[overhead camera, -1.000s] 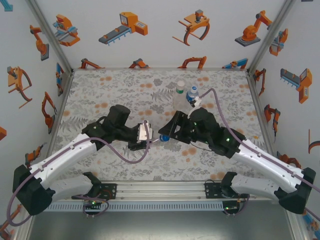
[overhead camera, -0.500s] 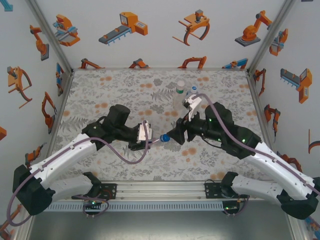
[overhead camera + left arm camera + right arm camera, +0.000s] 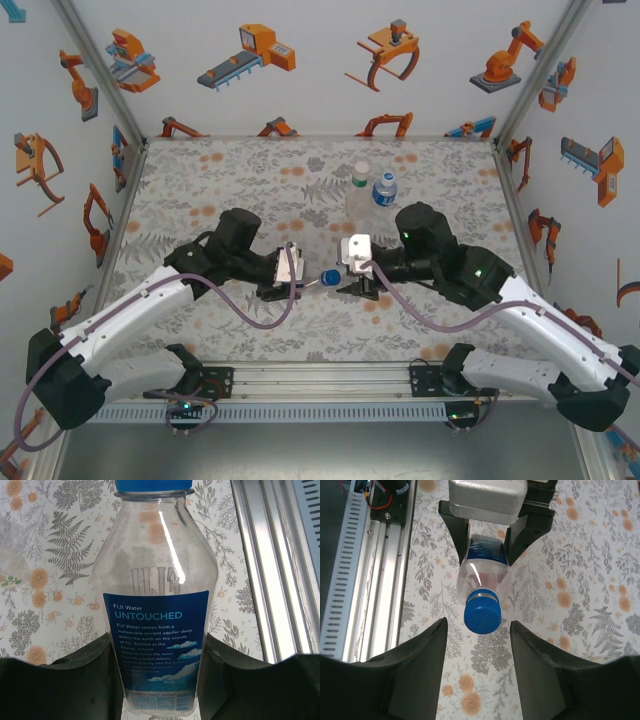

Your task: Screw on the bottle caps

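My left gripper (image 3: 292, 282) is shut on a slim clear bottle (image 3: 160, 605) with a blue label and holds it tilted, cap end up. Its fingers (image 3: 95, 680) press the label on both sides. A blue cap (image 3: 328, 277) sits on the bottle's neck and points at my right gripper (image 3: 352, 280). In the right wrist view the blue cap (image 3: 482, 616) is just ahead of my right gripper (image 3: 477, 630). That gripper is open, with a gap between each finger and the cap. Behind the cap are the bottle (image 3: 485, 572) and the left gripper (image 3: 490, 535).
Two more bottles stand at the back of the floral table: one with a white cap (image 3: 360, 176) and one with a blue cap (image 3: 385, 186). The aluminium rail (image 3: 320, 380) runs along the near edge, close to both arms' bases.
The right wrist has turned back round and its gripper has come to face the blue cap, jaws narrower than before. The left arm and its bottle have not moved.
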